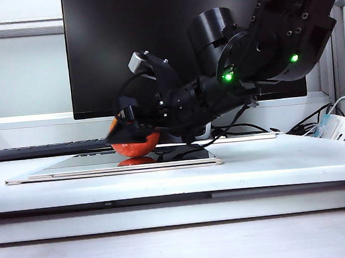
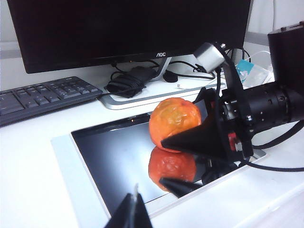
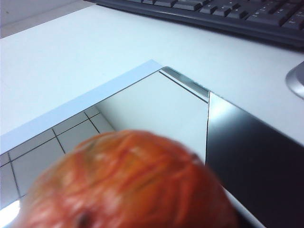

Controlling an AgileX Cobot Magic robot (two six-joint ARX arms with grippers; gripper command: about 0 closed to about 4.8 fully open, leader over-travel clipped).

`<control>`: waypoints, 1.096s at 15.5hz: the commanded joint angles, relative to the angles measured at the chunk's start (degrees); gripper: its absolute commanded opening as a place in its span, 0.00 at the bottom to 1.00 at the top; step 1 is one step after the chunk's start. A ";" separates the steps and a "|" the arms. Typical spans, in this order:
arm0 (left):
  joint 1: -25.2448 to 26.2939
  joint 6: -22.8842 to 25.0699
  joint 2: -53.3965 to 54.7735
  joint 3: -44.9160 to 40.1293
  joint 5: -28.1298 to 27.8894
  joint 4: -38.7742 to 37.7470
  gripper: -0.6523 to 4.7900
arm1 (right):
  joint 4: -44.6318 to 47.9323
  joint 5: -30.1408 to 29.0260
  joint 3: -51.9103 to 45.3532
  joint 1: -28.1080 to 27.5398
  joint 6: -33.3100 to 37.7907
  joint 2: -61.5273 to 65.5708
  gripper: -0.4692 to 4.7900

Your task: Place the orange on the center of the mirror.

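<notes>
The orange [image 1: 135, 147] rests on the mirror [image 1: 91, 162], a flat pale-framed panel lying on the white desk. Its reflection shows in the glass right under it. In the left wrist view the orange [image 2: 173, 121] sits about at the middle of the mirror [image 2: 109, 156]. My right gripper [image 1: 125, 134] reaches low over the panel and stands open, one dark finger [image 2: 194, 140] on the near side of the fruit and the other behind it. The lower left of the right wrist view is filled by the orange [image 3: 128, 185] above the mirror [image 3: 156, 109]. My left gripper [image 2: 134, 211] hangs shut, short of the mirror's near edge.
A big black monitor [image 1: 142, 42] stands behind the mirror, its stand and a coil of cables [image 2: 128, 83] at its foot. A black keyboard [image 2: 42, 97] lies at the back left. A white plug block and a blue packet [image 1: 337, 127] sit at the right.
</notes>
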 commanded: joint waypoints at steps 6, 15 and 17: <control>0.11 0.24 0.02 0.09 -0.02 0.70 0.11 | 6.05 3.52 0.24 0.04 2.43 -5.07 1.00; 25.53 0.24 0.02 0.09 -0.02 0.70 0.11 | -15.10 21.31 -1.81 -4.46 -0.83 -37.22 0.09; 31.89 0.24 0.02 0.09 -0.02 0.70 0.11 | -18.75 24.13 -4.28 -7.13 -2.36 -43.80 0.09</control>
